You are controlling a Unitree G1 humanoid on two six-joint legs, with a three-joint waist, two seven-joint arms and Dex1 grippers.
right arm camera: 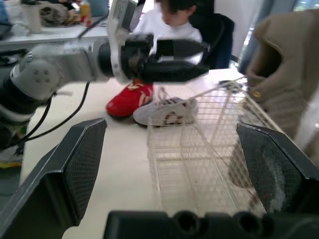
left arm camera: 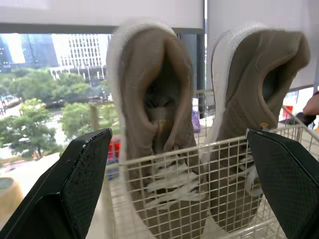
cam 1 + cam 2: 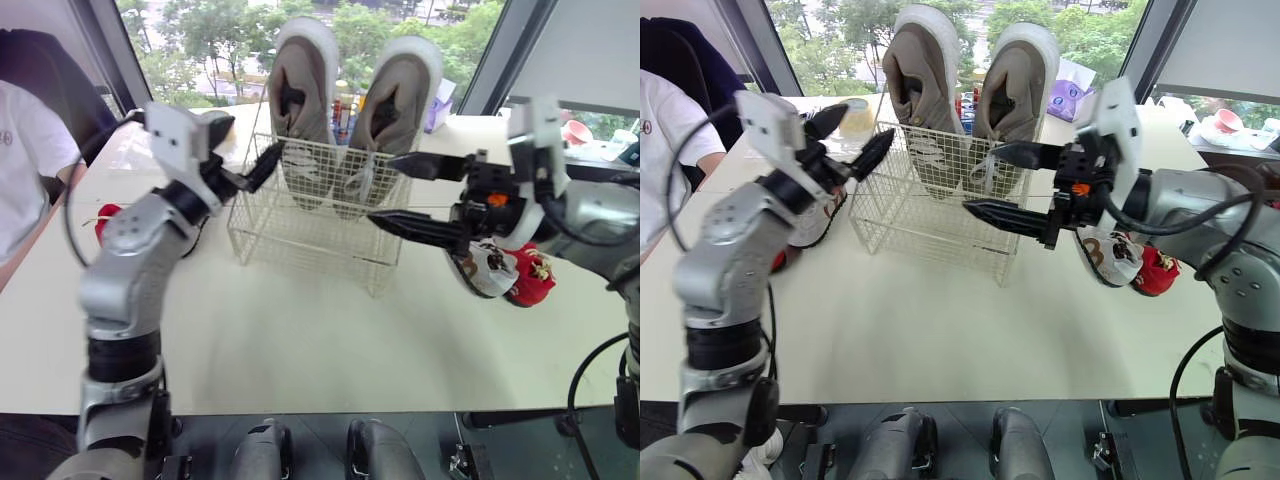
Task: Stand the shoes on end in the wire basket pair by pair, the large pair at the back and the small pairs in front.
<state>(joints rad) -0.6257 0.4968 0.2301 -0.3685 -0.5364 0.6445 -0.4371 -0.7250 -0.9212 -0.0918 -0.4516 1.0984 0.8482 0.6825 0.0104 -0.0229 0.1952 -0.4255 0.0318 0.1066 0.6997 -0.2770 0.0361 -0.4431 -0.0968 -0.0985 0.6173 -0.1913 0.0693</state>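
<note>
Both claws hang over the table [image 3: 300,340] with nothing in them. Taking the wire basket [image 3: 300,225] as the middle of the dial in the head views, the left gripper [image 3: 852,138] sits at about 10 o'clock, spread wide, with one black fingertip close to the basket's top corner; whether it touches the wire cannot be told. The right gripper [image 3: 390,190] is at 3 o'clock, also spread wide, its two fingers pointing in toward the basket's side wall, one above the other and just short of it. Inside the basket, at the 12 o'clock end, the large pair [image 3: 305,90] of grey-brown lace-up shoes stands on end side by side, toes down and heels well above the rim. In the left wrist view the fingers [image 2: 75,179] frame both of these shoes. Out on the table at 4 o'clock, behind the right gripper, a small white shoe [image 3: 485,268] lies against a small red shoe [image 3: 530,278]. At 9 o'clock, past the left arm, another red shoe [image 1: 127,99] and another white shoe [image 1: 167,113] lie together near the basket. A person in a white shirt [image 3: 25,160] sits at the table's far 9 o'clock edge.
</note>
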